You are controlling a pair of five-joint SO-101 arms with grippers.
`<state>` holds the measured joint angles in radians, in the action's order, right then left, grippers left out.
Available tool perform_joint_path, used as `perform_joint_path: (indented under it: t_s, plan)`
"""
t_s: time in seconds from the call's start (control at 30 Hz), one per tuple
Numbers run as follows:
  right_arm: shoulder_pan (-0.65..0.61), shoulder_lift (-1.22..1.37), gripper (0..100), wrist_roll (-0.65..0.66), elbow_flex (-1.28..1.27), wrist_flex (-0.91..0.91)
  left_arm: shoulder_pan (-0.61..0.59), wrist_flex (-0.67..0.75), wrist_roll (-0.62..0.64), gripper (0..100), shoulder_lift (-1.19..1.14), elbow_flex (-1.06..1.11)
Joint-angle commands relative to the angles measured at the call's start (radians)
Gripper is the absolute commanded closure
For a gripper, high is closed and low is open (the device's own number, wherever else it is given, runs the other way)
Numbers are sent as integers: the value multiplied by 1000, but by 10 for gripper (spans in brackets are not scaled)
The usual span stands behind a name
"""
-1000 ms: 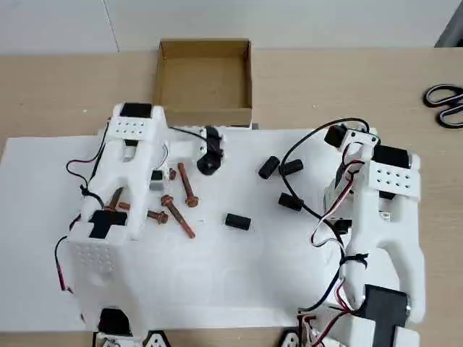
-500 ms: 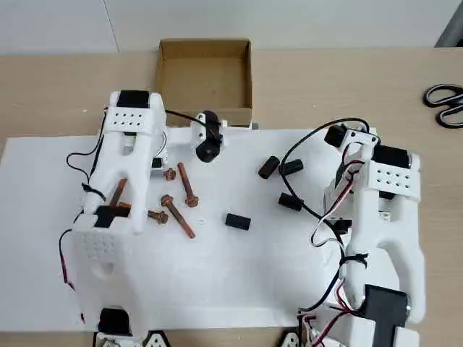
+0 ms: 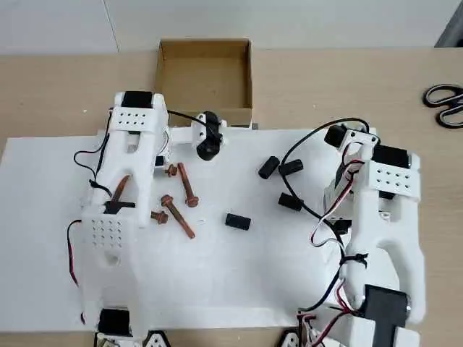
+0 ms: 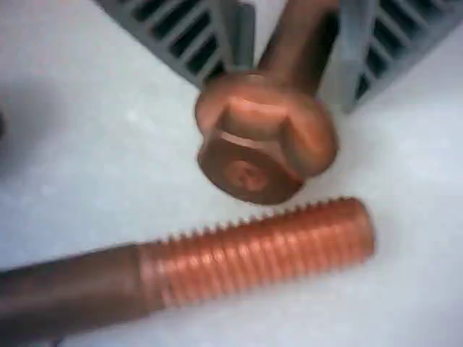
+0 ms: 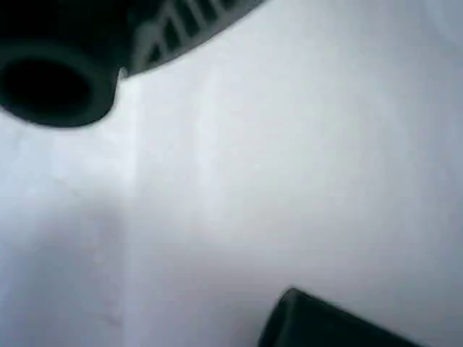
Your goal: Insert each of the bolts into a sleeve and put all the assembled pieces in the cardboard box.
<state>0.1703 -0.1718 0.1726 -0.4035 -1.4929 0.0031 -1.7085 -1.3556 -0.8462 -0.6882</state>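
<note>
My left gripper is shut on a copper bolt, whose hex head points at the camera down on the white sheet. A second bolt lies flat beside it. In the high view the left gripper sits among several loose bolts, in front of the cardboard box. My right gripper holds a black sleeve against a ribbed finger, low over the sheet. Another sleeve lies close by. Loose black sleeves lie mid-sheet.
The white sheet covers the wooden table; its near middle has free room. Scissors lie at the far right on the wood. Cables loop around the right arm.
The left arm has shifted slightly toward the box, and its bolt is still down on the sheet. The right arm has not moved.
</note>
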Motion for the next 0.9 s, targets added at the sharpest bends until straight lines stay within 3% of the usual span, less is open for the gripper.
perform_joint_path:
  t_s: [0.0,0.17,0.5,0.63,0.87]
  plan:
    - [10,-41,995,3,5,4,5,-8,-176,925,-12,-12]
    - [10,-47,995,3,5,4,25,-8,-143,996,-20,-12]
    - [5,-50,995,3,5,1,38,-43,-60,994,-11,-35]
    - [-36,-61,995,5,26,-51,31,-44,38,994,29,-117]
    - [-87,-242,995,34,120,-143,51,-44,236,994,316,-111]
